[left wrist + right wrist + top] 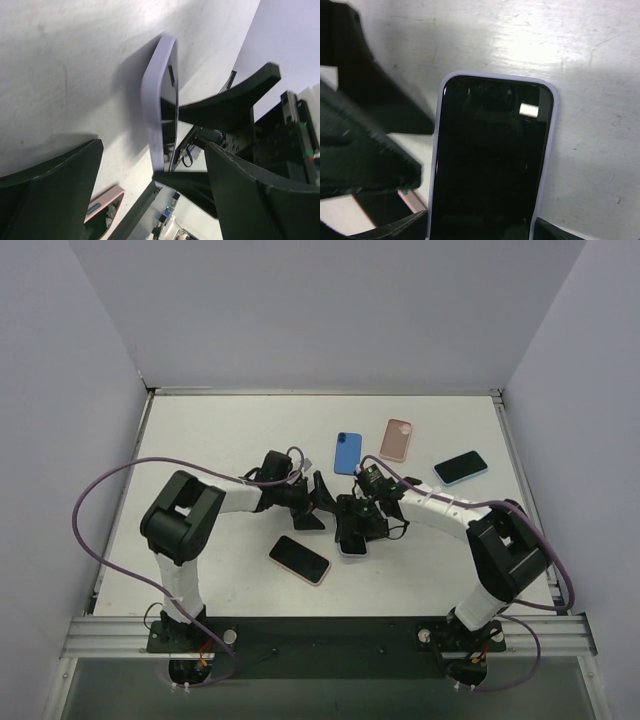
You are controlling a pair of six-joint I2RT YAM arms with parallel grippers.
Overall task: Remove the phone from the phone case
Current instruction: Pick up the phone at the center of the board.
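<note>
The right gripper (352,536) holds the phone (490,160) by its sides. The phone is in its purple case (151,100), up on edge. The left gripper (318,502) waits beside it, jaws wide open.

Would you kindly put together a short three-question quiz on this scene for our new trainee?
1. True or false: the left gripper is open.
2. Which gripper holds the lavender-cased phone? A) left gripper B) right gripper C) neither
3. Fill in: besides the held one, ___ phones or cases lie on the table.

Key: 1. true. 2. B. 3. four: blue one, pink one, light-blue-edged phone, pink-edged phone.
</note>
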